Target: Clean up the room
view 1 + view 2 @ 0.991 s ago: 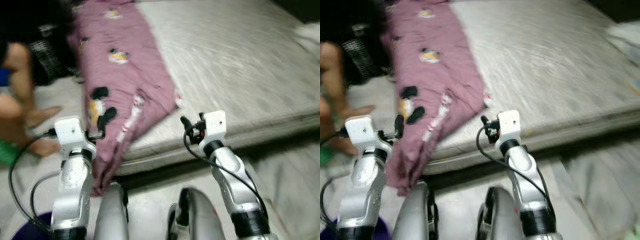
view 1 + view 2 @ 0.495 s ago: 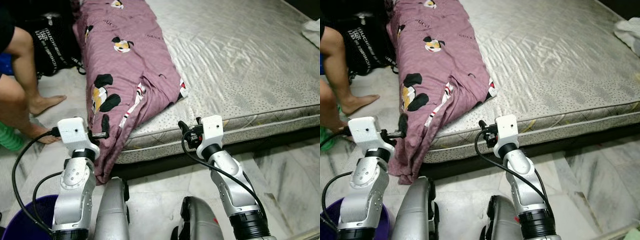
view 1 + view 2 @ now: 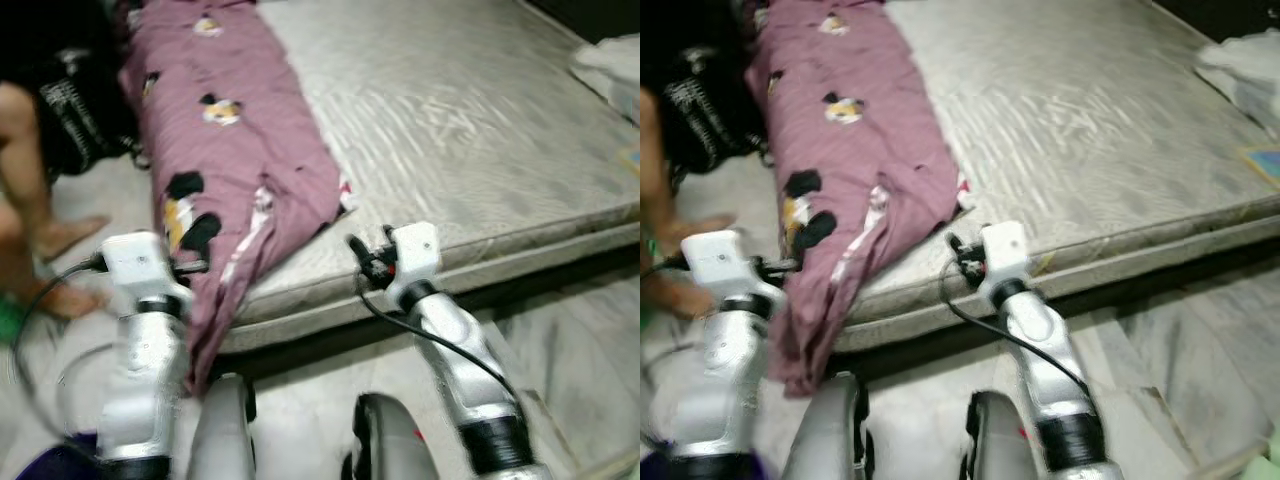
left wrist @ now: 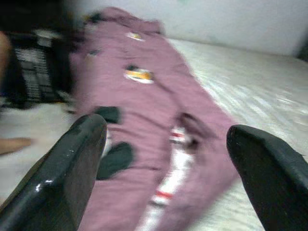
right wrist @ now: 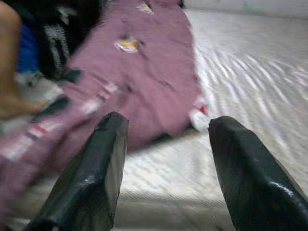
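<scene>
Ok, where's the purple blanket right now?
The purple blanket lies along the robot's-left edge of the mattress, its near end drooping over the corner towards the floor, just ahead of the open left gripper.

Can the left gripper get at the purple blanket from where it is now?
Probably yes. The left gripper is open and faces the purple blanket, which hangs over the mattress edge just ahead, with nothing between them.

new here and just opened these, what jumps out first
A long purple blanket with cartoon prints lies along the left side of a bare grey mattress, its end hanging over the edge towards the floor. Both grippers, left and right, hover open before it, and a person's bare leg stands at far left.
</scene>
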{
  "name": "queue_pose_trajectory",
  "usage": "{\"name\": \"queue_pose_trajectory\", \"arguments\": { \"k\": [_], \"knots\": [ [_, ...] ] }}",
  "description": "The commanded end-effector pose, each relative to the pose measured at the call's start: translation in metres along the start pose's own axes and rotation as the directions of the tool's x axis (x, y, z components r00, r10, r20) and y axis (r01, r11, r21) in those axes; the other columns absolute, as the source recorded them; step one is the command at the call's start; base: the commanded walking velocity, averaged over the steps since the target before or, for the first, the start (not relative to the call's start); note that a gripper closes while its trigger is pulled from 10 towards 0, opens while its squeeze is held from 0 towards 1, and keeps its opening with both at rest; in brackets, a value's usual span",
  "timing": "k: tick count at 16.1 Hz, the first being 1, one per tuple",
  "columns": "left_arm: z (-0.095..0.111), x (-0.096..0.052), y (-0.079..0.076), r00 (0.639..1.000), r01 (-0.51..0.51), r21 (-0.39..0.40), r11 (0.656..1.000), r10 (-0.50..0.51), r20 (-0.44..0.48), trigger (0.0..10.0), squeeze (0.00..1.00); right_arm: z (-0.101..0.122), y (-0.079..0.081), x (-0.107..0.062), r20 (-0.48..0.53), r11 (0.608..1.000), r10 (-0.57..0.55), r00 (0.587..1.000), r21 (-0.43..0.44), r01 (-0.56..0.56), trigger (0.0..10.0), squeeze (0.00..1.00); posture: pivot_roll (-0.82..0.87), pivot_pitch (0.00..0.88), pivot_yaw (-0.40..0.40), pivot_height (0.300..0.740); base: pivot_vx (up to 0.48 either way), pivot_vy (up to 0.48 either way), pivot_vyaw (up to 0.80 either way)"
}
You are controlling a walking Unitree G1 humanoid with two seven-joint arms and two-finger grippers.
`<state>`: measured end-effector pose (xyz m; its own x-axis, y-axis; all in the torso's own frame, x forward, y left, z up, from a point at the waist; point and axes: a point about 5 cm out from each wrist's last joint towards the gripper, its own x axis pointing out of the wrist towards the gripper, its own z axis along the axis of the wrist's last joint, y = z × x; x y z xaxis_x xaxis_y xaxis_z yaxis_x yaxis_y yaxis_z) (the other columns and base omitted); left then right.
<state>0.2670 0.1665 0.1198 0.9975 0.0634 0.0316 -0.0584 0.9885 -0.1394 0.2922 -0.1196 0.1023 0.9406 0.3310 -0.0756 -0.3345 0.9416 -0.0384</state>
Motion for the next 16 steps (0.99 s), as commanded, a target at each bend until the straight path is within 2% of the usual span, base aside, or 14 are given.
{"name": "queue_pose_trajectory", "arguments": {
  "k": [1, 7, 13, 16],
  "knots": [
    [0.0021, 0.0003, 0.0068, 1.000, -0.012, 0.019, 1.000, 0.012, 0.008, 10.0, 0.00, 0.0039, 0.0037, 0.0030, 0.017, 1.000, 0.010, 1.000, 0.003, -0.011, 10.0, 0.00, 0.05, 0.119, -0.056, 0.629, 0.401, 0.000, 0.00],
    [0.0003, 0.0029, 0.0062, 0.999, -0.033, 0.015, 0.999, 0.033, -0.015, 10.0, 0.00, 0.0043, 0.0043, 0.0037, 0.019, 1.000, 0.020, 1.000, -0.005, -0.020, 10.0, 0.00, 0.04, 0.129, -0.055, 0.629, 0.058, 0.000, 0.00],
    [0.0006, 0.0051, 0.0043, 0.999, -0.028, 0.010, 1.000, 0.028, -0.016, 10.0, 0.00, 0.0047, 0.0052, 0.0041, 0.022, 1.000, 0.028, 0.999, -0.011, -0.028, 10.0, 0.00, 0.04, 0.136, -0.053, 0.629, 0.000, 0.000, 0.79],
    [0.0005, 0.0057, 0.0048, 0.999, -0.034, 0.012, 0.999, 0.034, -0.017, 10.0, 0.00, 0.0038, 0.0046, 0.0045, 0.019, 1.000, 0.020, 1.000, 0.006, -0.020, 10.0, 0.00, 0.04, 0.137, -0.053, 0.629, 0.000, 0.000, 0.00]
  ]
}}
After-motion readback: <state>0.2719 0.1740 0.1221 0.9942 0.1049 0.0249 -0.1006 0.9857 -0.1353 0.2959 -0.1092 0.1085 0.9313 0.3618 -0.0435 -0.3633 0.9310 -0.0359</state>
